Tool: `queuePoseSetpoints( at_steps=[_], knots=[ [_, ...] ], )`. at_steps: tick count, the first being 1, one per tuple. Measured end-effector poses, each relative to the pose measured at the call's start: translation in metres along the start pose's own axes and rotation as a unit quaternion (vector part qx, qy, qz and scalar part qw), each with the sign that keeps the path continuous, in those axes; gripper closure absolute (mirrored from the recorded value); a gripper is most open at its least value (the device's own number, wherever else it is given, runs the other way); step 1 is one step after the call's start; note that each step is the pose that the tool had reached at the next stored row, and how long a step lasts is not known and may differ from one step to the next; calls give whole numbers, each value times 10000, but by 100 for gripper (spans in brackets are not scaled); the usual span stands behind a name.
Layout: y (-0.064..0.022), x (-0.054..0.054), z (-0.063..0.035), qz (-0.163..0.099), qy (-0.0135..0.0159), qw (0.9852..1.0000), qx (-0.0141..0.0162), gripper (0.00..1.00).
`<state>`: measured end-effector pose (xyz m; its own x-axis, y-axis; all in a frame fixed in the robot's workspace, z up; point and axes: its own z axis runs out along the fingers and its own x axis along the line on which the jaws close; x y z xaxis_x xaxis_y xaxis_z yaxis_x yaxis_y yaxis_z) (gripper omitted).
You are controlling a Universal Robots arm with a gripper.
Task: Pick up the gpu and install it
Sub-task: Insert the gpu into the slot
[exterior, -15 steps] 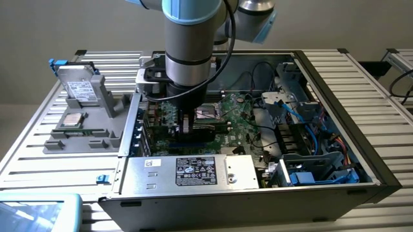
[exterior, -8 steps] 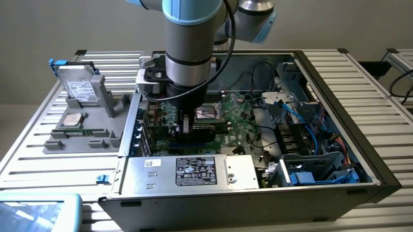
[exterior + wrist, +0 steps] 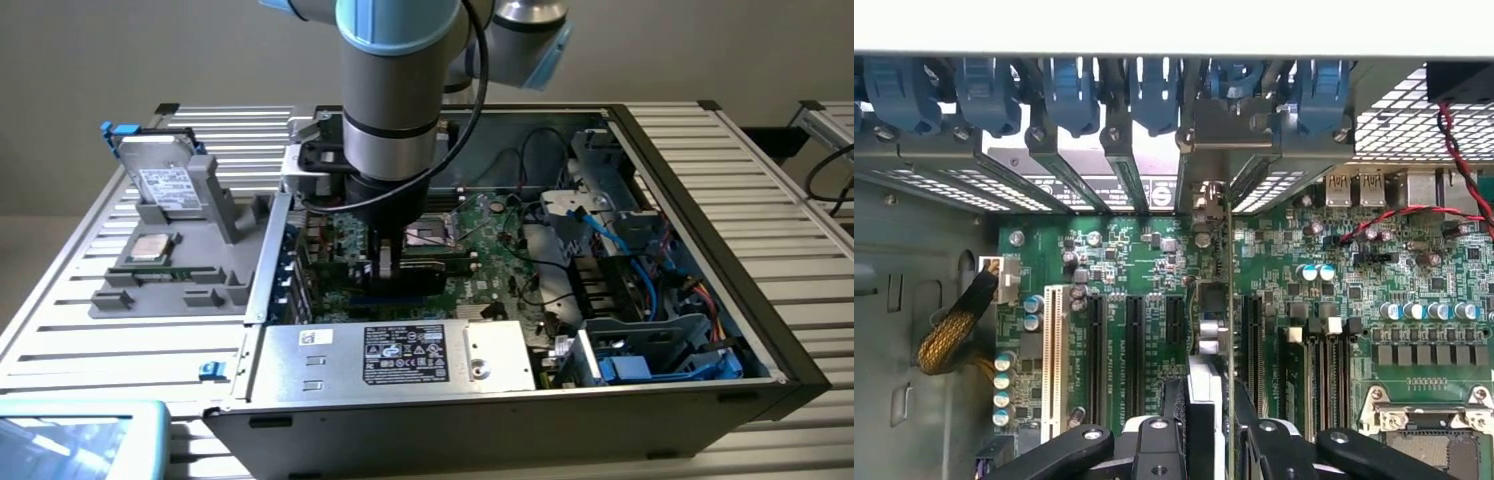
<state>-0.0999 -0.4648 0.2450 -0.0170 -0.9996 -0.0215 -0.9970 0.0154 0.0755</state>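
Note:
The gpu (image 3: 1208,330) shows edge-on in the wrist view. It stands upright over the green motherboard (image 3: 1124,250), between the black expansion slots. Its silver end bracket (image 3: 1204,150) sits up against the case's rear slot openings. My gripper (image 3: 1206,440) is shut on the card, one black finger on each face. In the exterior view the gripper (image 3: 384,252) reaches straight down into the open computer case. There the gpu (image 3: 408,276) hangs below it, low at the motherboard (image 3: 501,250). Whether the card's edge sits in a slot is hidden.
A silver power supply (image 3: 400,355) with a black label fills the case's near side. Blue cables (image 3: 627,235) and a drive cage lie toward the exterior view's right. A grey fixture (image 3: 187,270) outside the case holds a silver drive (image 3: 167,185). Blue slot latches (image 3: 1069,90) line the rear wall.

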Motion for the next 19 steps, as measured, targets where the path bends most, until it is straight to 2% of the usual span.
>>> queuePoseSetpoints(
  at_steps=[14, 19],
  knots=[
    [-27, 7, -1, 154, -37, 9999, 4, 71],
    [-28, 31, 0, 163, -64, 9998, 4, 71]
  ],
)
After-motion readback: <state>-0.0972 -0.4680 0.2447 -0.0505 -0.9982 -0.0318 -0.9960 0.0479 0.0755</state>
